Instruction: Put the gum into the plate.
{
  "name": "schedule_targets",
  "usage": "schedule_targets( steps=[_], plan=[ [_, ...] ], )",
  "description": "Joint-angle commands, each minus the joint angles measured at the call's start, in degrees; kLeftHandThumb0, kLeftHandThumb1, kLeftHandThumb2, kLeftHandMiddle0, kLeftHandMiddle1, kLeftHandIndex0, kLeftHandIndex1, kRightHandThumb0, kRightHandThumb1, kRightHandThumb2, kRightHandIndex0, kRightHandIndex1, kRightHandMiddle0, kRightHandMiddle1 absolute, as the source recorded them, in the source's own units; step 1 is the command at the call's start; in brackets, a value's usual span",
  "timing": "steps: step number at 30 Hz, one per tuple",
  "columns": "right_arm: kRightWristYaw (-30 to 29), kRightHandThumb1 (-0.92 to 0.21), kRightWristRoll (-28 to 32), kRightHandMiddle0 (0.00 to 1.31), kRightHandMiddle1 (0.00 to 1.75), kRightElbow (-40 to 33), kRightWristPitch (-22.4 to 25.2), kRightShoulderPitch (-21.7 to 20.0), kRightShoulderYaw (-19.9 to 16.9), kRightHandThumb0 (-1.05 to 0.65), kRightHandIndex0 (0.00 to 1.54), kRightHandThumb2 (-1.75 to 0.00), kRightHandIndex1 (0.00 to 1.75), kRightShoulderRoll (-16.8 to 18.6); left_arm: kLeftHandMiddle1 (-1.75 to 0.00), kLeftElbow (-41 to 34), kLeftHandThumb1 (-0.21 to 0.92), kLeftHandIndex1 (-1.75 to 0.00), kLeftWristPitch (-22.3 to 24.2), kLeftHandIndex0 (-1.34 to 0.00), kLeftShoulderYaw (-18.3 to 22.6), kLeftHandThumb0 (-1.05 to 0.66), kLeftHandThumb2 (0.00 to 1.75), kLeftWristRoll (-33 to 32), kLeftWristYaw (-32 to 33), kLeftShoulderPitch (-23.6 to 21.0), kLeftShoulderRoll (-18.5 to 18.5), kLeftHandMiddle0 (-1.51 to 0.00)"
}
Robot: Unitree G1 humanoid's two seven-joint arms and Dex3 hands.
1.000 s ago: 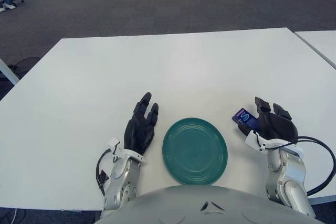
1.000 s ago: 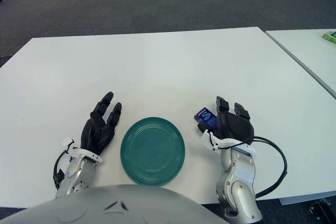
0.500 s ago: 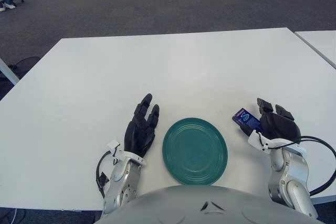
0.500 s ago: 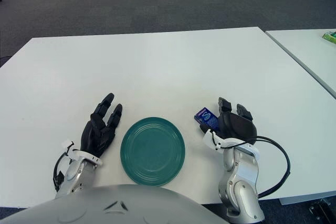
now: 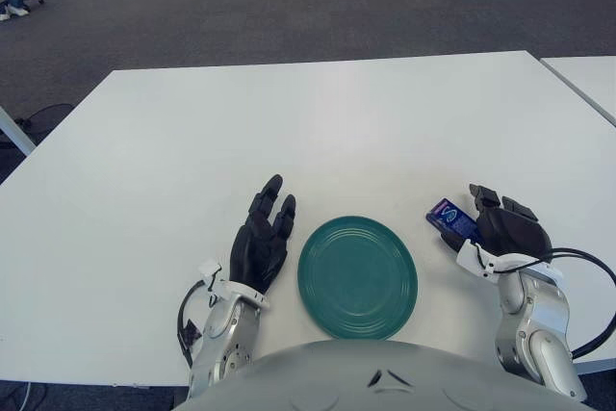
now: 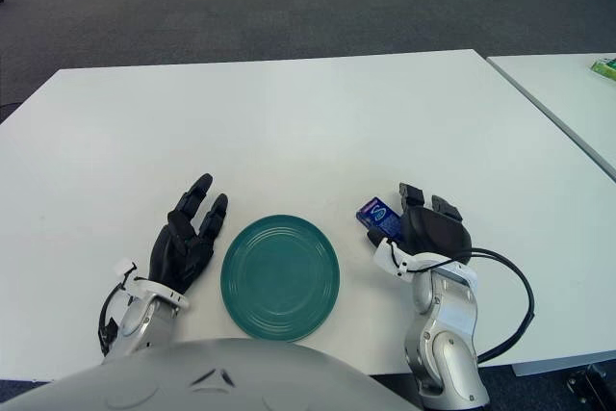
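Right now, near the desk's front edge, a round dark-green ribbed plate (image 5: 357,277) is lying flat on the white rectangular desk (image 5: 318,122), roughly midway between the two hands. The small blue rectangular gum pack (image 5: 449,219) is sitting just beside the plate's right rim, apart from it, toward the desk's front right corner, and is not in the plate.

The black three-fingered right hand (image 5: 504,229) is showing directly to the right of the gum pack, its fingers (image 5: 480,195) curling partway around the pack's right side and touching it; the pack appears to be lying on the desk rather than being lifted, and whether the fingers are really gripping it or only pressing against it cannot be told. A black cable (image 5: 589,276) is looping out from the silver right forearm over the desk's front right corner.

The black left hand (image 5: 260,243) is showing just left of the plate, palm turned inward, with its fingers (image 5: 270,192) stretching forward, relaxed and holding nothing.

Beyond the desk's far edge, grey carpet floor (image 5: 241,7) is filling the background, and a second white desk (image 6: 577,103) is standing to the right.
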Motion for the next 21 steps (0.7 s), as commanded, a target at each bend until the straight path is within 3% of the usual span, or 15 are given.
schedule_targets(
  steps=[1,7,21],
  plan=[
    [3.1,-0.92,-0.86,0.0,0.33,2.34,-4.58,22.63,-0.38,-1.05,0.24,-0.71,0.0,-9.77,0.0,-1.85,0.92,-0.32,2.99,0.0,-0.94,-1.05,0.99,0.49,2.53,2.0,-0.56,-0.06],
    [4.38,-0.92,-2.47,0.0,0.31,3.07,-4.47,19.96,0.84,-1.03,0.23,-0.73,0.0,-8.61,0.0,-2.47,0.92,-0.31,3.41,0.0,-0.87,-1.05,0.97,0.13,3.03,2.5,-0.92,-0.06],
    [1.35,-0.92,-1.14,0.0,0.25,9.15,-7.05,14.4,0.42,-0.97,0.25,-0.74,0.01,-8.74,0.0,-2.9,0.92,-0.31,3.02,0.0,-0.65,-1.05,0.99,1.26,2.87,3.12,-0.56,-0.06]
  ],
)
